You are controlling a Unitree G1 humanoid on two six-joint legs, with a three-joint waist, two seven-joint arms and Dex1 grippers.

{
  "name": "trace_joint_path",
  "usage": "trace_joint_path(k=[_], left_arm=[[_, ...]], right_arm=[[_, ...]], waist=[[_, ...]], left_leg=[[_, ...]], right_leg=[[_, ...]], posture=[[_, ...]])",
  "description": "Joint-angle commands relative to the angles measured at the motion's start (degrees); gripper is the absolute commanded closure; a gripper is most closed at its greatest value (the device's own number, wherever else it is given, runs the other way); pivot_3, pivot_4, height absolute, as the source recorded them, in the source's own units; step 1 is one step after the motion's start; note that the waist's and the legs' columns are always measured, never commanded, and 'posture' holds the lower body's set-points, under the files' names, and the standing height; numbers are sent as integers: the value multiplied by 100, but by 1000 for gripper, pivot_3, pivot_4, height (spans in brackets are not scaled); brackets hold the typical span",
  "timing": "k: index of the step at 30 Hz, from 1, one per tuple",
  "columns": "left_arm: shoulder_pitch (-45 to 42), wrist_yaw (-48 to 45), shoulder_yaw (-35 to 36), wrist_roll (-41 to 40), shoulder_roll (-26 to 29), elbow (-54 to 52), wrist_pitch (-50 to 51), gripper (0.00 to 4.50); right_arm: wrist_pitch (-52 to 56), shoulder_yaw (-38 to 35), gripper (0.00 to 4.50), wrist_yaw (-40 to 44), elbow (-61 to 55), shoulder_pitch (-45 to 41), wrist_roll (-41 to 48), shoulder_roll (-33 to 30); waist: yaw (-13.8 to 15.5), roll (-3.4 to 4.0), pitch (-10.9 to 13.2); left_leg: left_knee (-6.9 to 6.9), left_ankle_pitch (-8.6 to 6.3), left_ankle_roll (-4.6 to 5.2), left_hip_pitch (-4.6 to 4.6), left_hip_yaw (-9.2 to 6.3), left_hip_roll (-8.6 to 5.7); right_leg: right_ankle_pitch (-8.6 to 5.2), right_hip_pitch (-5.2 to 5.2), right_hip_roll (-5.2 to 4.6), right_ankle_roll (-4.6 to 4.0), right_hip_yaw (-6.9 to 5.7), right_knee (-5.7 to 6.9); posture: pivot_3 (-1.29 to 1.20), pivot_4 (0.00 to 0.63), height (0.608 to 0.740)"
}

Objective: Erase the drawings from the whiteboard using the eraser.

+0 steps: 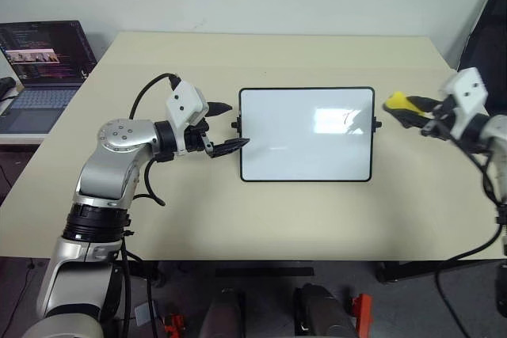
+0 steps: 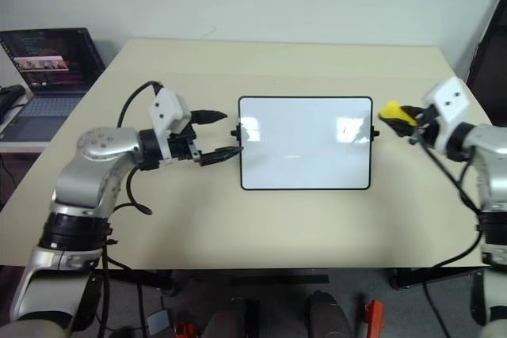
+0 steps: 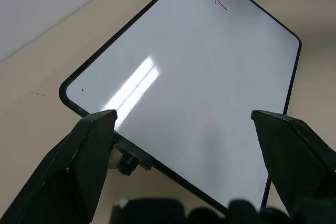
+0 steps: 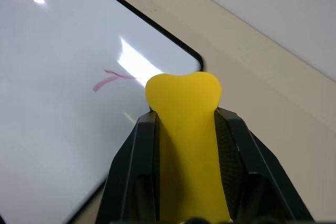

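The whiteboard (image 1: 306, 134) lies mid-table (image 1: 238, 219), a laptop (image 1: 40, 69) far left, the eraser (image 1: 398, 102) just right of it.

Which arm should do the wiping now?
The right. Its gripper already holds the eraser beside the whiteboard's edge nearest the red mark. The left gripper is open at the opposite edge.

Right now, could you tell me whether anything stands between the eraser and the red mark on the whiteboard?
Nothing visible does. The right gripper holds the eraser just off the whiteboard's right edge, and the red mark lies close by on bare board.
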Motion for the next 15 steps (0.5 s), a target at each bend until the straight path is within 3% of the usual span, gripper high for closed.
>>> trace_joint_path(k=[1,15], left_arm=[[-235,109,12,89,12,-159,-2,0],[-542,278,-292,196,-10,-840,530,0]], right_arm=[[-323,-69,3401,-533,158,-274,-196,201],[-753,248,3401,-998,759,-522,-568,744]], waist=[[17,0,0],[-49,0,0]], left_leg=[[3,0,0,1,0,0],[11,0,0,12,3,0]], right_leg=[[0,0,0,0,-1,4],[-1,2,1,-2,6,25]], posture=[[0,150,740],[0,150,740]])
